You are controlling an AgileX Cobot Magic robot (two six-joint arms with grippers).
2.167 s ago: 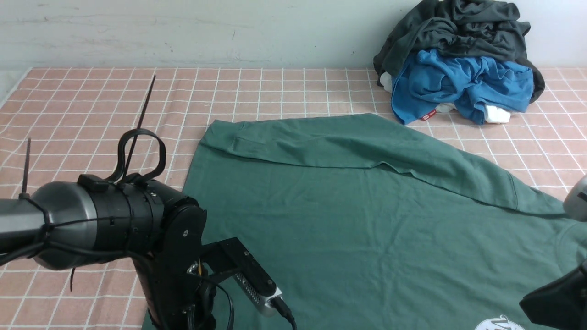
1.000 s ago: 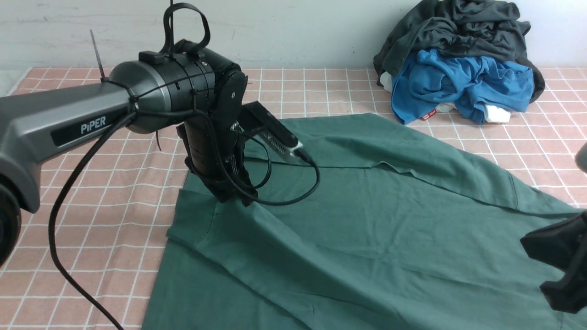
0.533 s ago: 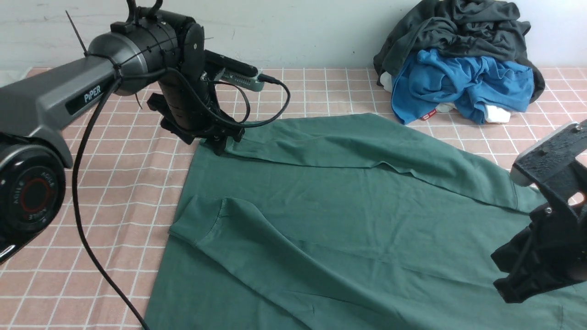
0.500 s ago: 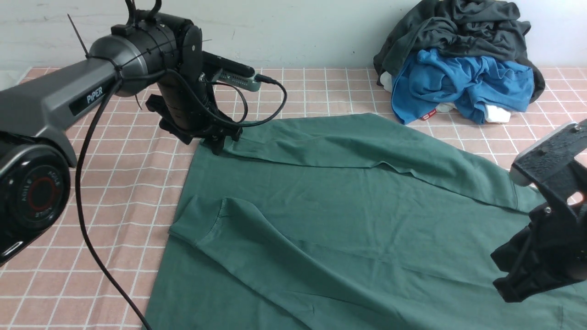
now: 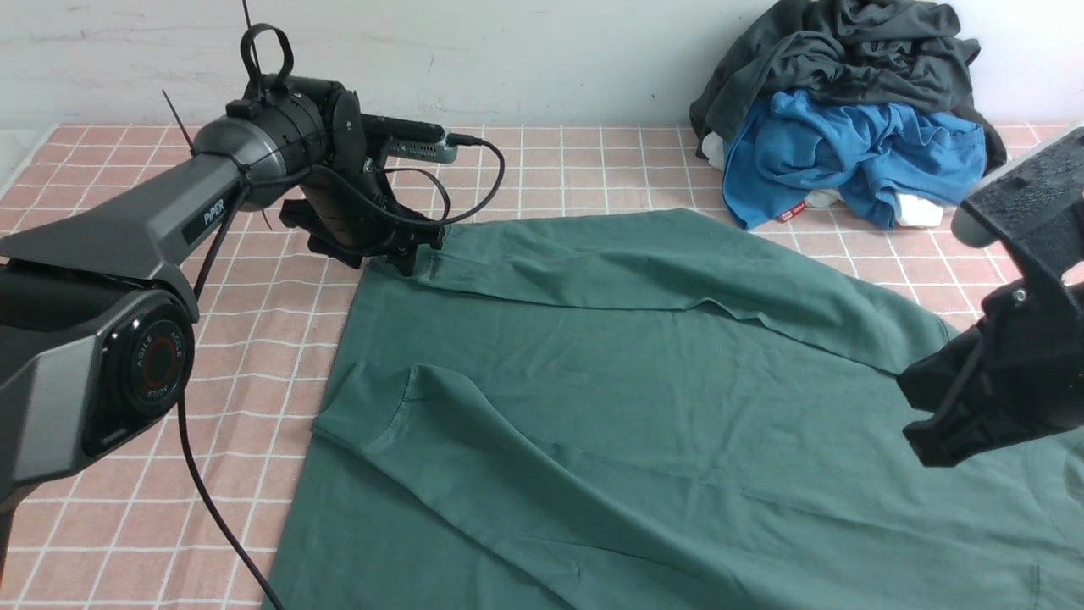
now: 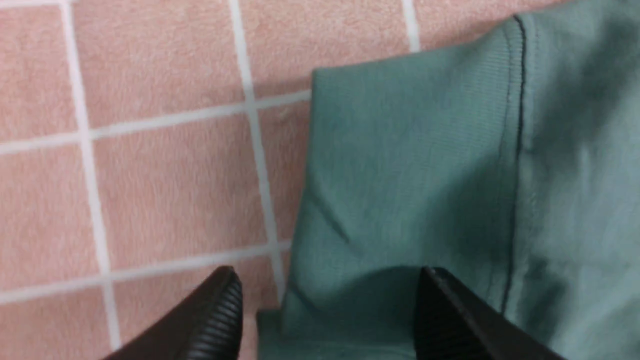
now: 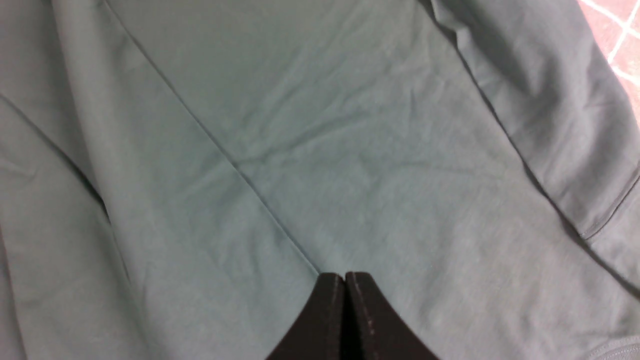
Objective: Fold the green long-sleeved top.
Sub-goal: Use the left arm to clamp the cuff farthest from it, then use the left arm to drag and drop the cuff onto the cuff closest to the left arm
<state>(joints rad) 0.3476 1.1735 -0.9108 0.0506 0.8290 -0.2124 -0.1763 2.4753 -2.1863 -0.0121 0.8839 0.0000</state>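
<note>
The left tool (image 6: 325,312), jaws apart, is positioned over the far cuffed corner of the green long-sleeved top (image 5: 610,398), presumably to grip it for the next fold. The right tool (image 7: 345,277), jaws together, is above the body. The top lies on the checked cloth (image 5: 246,356), both sleeves folded inward, presumably to narrow it.

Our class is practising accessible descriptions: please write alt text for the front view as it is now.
Green long-sleeved top spread on a checked cloth, both sleeves folded inward; two robot arms over it, clothes pile behind.
</note>
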